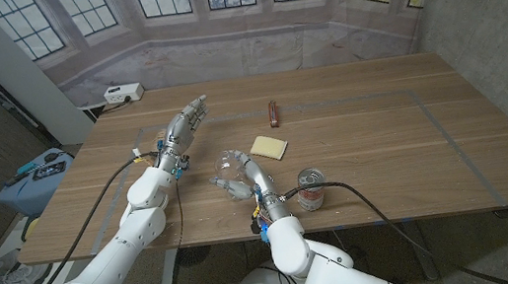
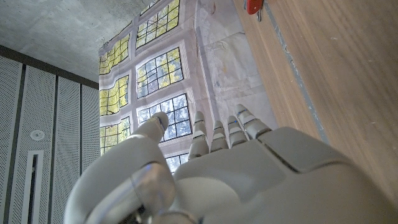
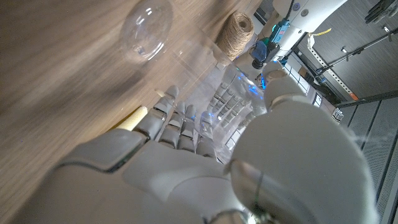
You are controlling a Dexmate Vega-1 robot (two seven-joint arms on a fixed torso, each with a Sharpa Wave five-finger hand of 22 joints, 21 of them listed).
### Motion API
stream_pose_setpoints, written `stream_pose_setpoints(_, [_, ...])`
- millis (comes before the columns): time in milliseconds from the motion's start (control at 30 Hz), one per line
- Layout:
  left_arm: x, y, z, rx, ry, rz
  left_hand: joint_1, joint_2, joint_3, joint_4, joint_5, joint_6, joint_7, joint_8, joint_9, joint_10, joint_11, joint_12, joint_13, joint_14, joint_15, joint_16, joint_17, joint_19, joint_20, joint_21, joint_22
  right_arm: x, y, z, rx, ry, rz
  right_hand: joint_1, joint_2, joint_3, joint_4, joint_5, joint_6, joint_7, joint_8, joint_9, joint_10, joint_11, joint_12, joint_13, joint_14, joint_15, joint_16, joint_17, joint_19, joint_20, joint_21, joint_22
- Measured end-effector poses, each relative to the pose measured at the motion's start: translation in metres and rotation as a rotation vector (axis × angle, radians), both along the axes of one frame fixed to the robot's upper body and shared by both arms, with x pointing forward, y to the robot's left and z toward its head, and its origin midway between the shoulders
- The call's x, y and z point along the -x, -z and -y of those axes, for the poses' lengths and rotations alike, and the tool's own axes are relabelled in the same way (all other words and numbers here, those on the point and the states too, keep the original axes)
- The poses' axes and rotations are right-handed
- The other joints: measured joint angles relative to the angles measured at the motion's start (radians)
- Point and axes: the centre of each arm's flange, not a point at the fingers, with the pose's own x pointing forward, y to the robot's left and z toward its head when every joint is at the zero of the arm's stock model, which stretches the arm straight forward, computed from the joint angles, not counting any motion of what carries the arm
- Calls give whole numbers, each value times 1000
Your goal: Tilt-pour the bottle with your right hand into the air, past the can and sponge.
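- Head view: right hand (image 1: pixel 242 176) grips a clear bottle (image 1: pixel 223 171), held tilted just above the table (image 1: pixel 384 144).
- Yellow sponge (image 1: pixel 270 147) lies just beyond the hand; can (image 1: pixel 312 190) stands beside the right forearm.
- Left hand (image 1: pixel 187 123) holds nothing, fingers extended, well apart from the bottle.

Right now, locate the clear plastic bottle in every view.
Head view: clear plastic bottle, centre, in the right hand, beside the yellow sponge.
Right wrist view: bottle between that hand's fingers.
Left wrist view: aimed at the window backdrop, away from it.
Shared landmark: wooden table.
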Motion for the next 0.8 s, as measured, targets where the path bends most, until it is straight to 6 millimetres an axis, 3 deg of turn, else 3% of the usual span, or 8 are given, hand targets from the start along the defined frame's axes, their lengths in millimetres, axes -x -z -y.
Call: stream_pose_setpoints(800, [-5, -6, -2, -7, 17, -4, 0, 0, 0, 0, 0, 0, 0, 0, 5, 0, 0, 0, 0, 0, 0, 0, 0, 0, 0, 0, 0, 7, -11, -2, 23, -45, 4, -61, 10, -25, 14, -4, -80, 19, -41, 2, -73, 41, -40, -14, -104, 57, 0, -27, -89, 29, 0, 0])
